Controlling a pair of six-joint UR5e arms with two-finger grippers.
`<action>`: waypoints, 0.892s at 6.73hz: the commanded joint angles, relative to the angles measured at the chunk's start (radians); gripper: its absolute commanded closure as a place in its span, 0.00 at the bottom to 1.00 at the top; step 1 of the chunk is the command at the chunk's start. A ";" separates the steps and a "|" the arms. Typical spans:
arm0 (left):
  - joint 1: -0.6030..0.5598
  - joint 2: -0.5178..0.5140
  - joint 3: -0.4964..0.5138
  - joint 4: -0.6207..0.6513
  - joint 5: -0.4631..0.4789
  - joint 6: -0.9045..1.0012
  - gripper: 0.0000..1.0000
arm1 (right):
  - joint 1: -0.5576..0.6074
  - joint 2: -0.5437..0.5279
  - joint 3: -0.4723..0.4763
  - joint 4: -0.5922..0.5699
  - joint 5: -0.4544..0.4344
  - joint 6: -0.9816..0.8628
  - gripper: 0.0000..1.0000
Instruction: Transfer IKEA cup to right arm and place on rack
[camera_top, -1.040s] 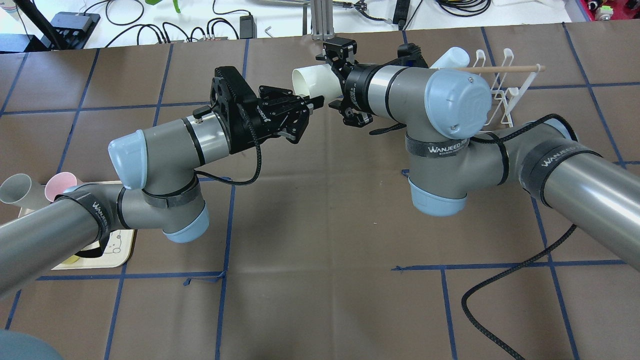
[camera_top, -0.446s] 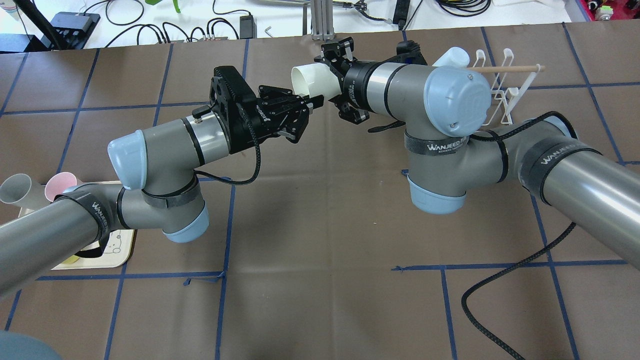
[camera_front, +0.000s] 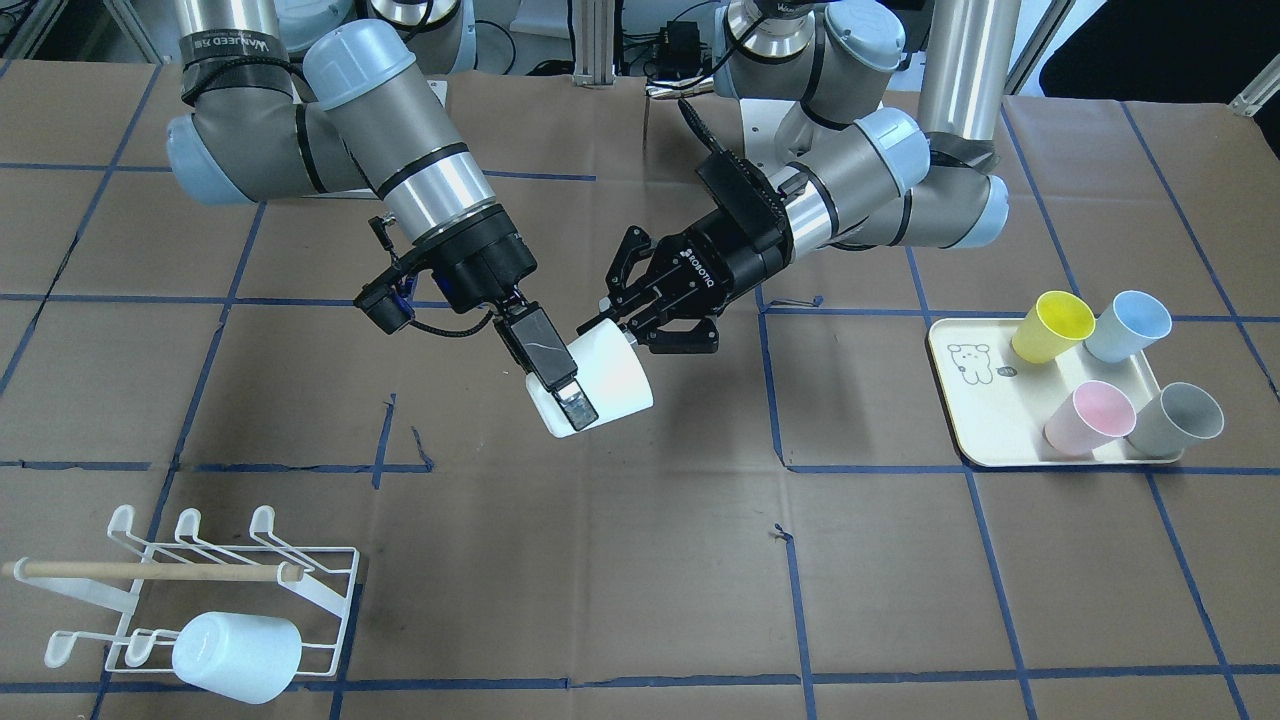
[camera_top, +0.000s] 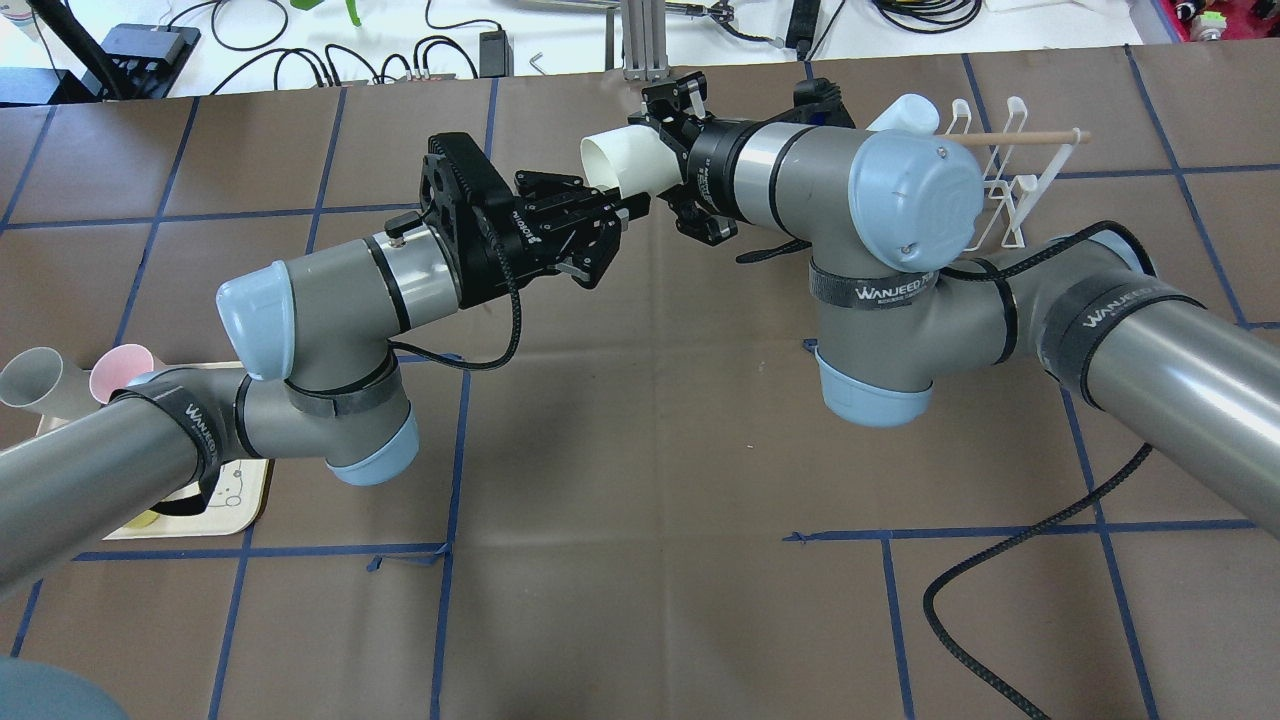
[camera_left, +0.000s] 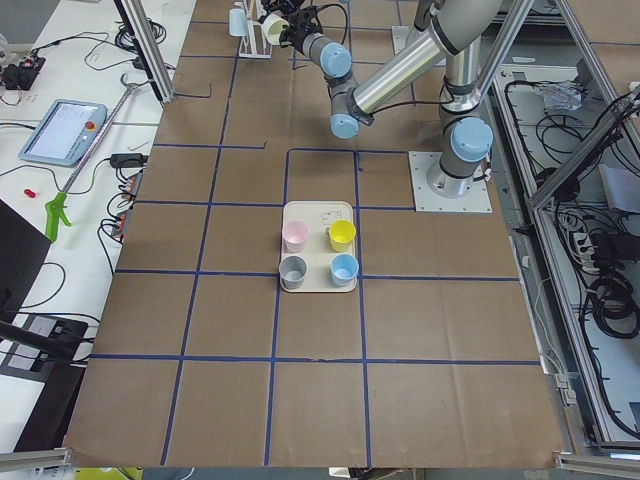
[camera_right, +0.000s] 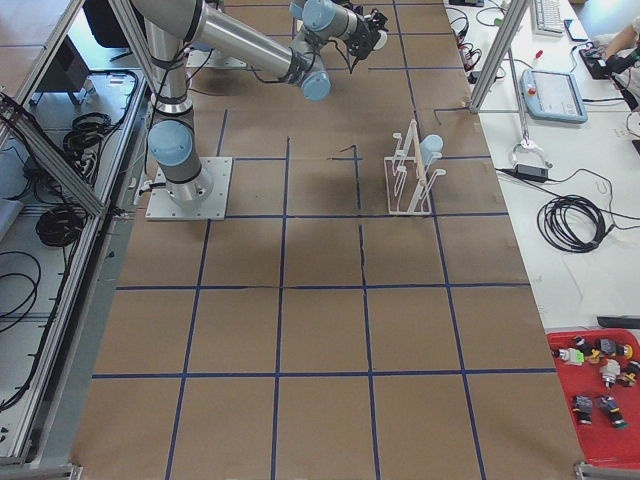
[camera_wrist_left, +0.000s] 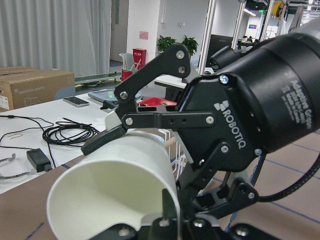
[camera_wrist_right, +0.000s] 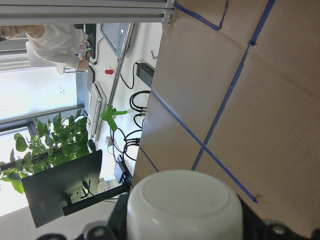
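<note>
A white cup hangs in mid-air over the table's middle, also seen in the overhead view. My left gripper is shut on its rim; one fingertip pinches the rim in the left wrist view. My right gripper is open with a finger on either side of the cup's body, base toward its palm. One of its fingers lies along the cup wall. The white wire rack with its dowel stands at the table's right end and holds one upturned pale cup.
A cream tray with yellow, blue, pink and grey cups sits at the table's left end. A black cable hangs in the air by my right arm. Benches with cables lie beyond the far edge.
My right gripper has closed partway around the cup. The cup shifted very slightly. My left gripper has stayed put on the rim.
</note>
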 joint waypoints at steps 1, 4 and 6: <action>0.003 0.000 0.003 0.002 -0.003 -0.038 0.09 | 0.000 0.000 0.001 0.001 0.001 0.000 0.74; 0.071 0.009 -0.030 0.023 -0.012 -0.061 0.01 | 0.000 0.000 0.001 0.001 -0.001 -0.006 0.88; 0.202 0.031 -0.140 0.139 -0.078 -0.061 0.01 | -0.009 0.003 -0.009 -0.003 -0.010 -0.017 0.91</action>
